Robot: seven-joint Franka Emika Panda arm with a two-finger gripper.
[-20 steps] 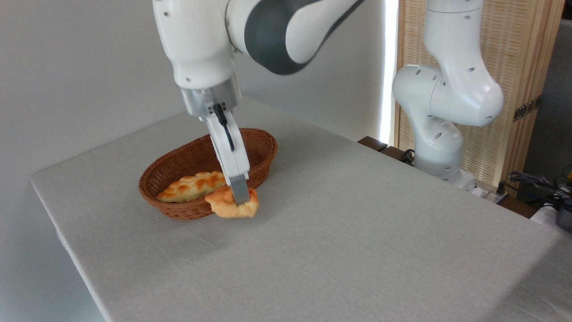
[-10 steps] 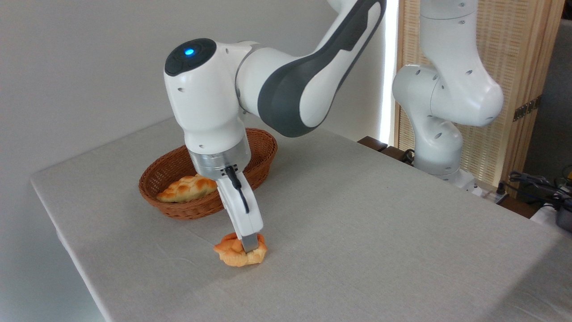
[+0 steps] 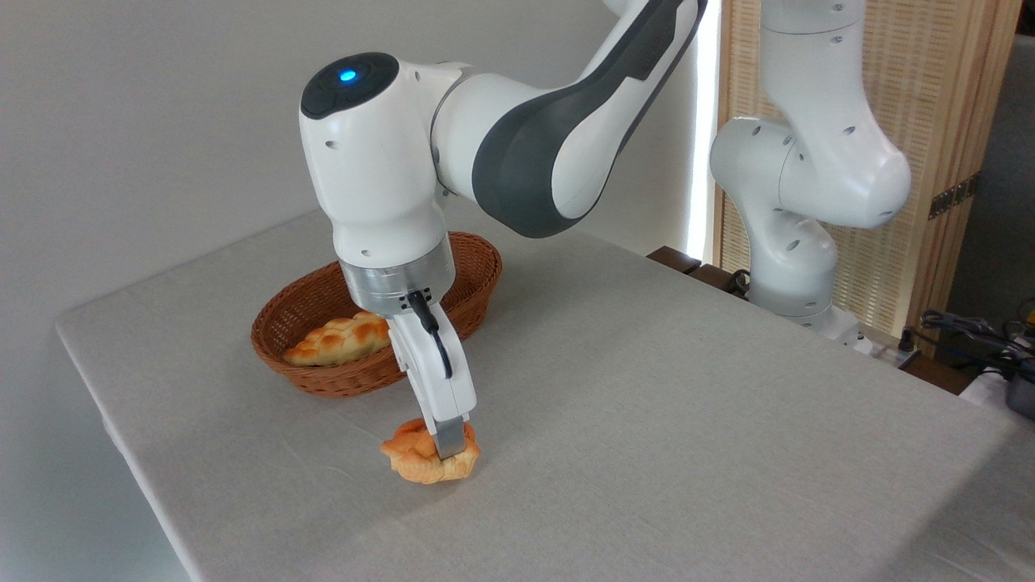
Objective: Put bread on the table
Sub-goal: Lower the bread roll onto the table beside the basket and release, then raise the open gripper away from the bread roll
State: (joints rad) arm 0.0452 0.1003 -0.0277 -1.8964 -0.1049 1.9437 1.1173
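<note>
I see no readable text, labels, brands or numbers anywhere: nothing legible on the arm, the basket or the table.

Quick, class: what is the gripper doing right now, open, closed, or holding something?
Gripper: just starting to open and release the bread, which sits low on the table in front of the basket.
</note>
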